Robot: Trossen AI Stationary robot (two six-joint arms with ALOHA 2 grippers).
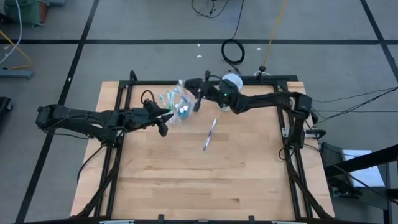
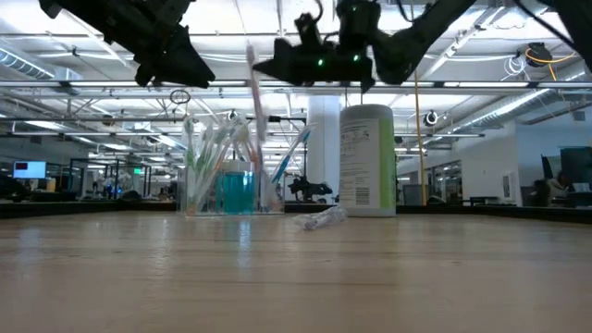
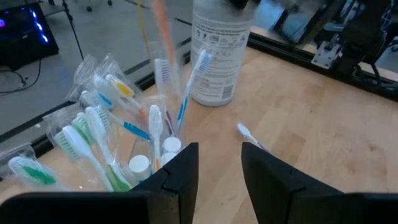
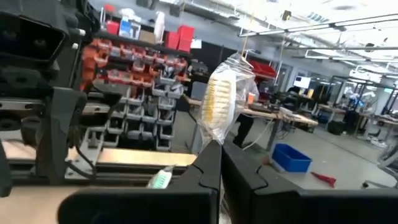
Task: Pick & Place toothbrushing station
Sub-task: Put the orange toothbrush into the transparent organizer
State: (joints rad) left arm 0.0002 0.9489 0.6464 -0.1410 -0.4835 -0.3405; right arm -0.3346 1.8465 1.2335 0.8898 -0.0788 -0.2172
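Right gripper (image 4: 221, 163) pinched shut on a wrapped toothbrush (image 4: 225, 96) above the clear plastic cup (image 1: 179, 107) of slim brushes, left gripper (image 3: 219, 163) part open beside it, maybe touching

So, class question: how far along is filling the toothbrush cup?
Done: the clear plastic cup holds many wrapped toothbrushes. In hand: the right gripper is shut on a wrapped yellow-bristled toothbrush above the cup, while the left gripper hovers open beside it. Left: one wrapped toothbrush lies on the wooden table.
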